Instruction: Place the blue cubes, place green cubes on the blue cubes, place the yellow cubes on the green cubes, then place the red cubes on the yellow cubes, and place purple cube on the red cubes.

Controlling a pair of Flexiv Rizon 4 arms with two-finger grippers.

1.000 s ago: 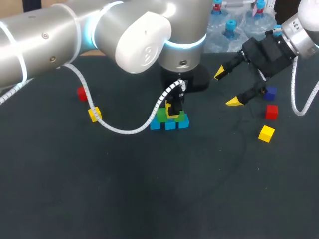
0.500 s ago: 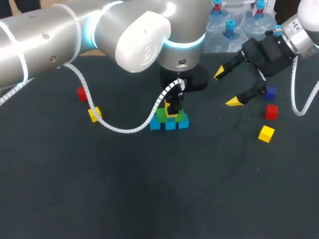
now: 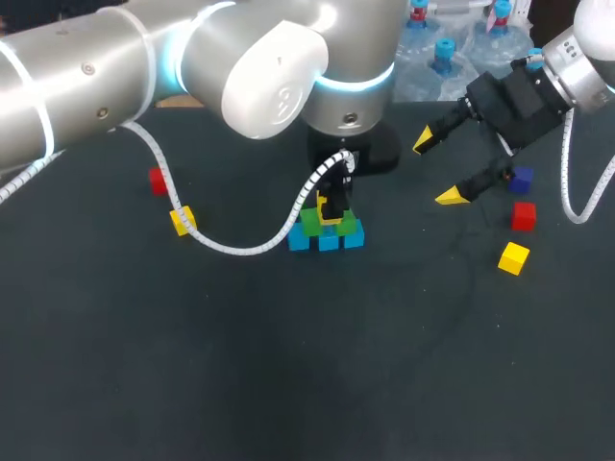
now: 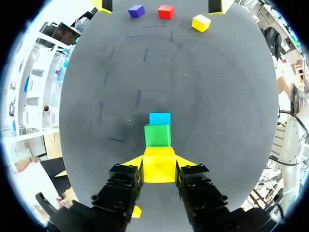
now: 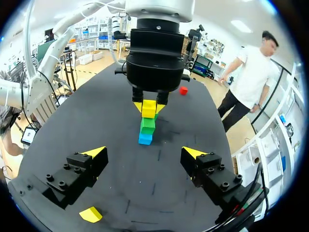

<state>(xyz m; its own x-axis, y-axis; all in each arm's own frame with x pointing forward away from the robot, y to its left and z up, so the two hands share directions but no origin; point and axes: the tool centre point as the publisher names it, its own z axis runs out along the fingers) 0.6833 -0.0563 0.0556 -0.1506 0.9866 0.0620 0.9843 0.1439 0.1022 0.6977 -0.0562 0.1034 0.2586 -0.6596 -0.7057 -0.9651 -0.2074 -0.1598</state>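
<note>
Holding the yellow cube (image 5: pixel 148 108) clamped atop a green cube (image 4: pixel 157 135) mid-surface, the left hand (image 4: pixel 160 164) could topple both if it releases off-centre or drags upward. The right hand (image 3: pixel 436 170) hangs spread apart, empty.

Note central stack: row of small blue plastic cubes (image 3: pixel 329 242) flat on table; green plastic cubes (image 3: pixel 310 223) resting on them; upright yellow plastic cube (image 4: pixel 159 164) over green tier, clamped from both sides by left gripper (image 4: pixel 159 167). Left of stack you see loose red cube (image 3: pixel 158 180) and loose yellow cube (image 3: pixel 183 220). Right of it: purple cube (image 3: pixel 522 179), second red cube (image 3: pixel 523 215), second yellow cube (image 3: pixel 514 257).
</note>
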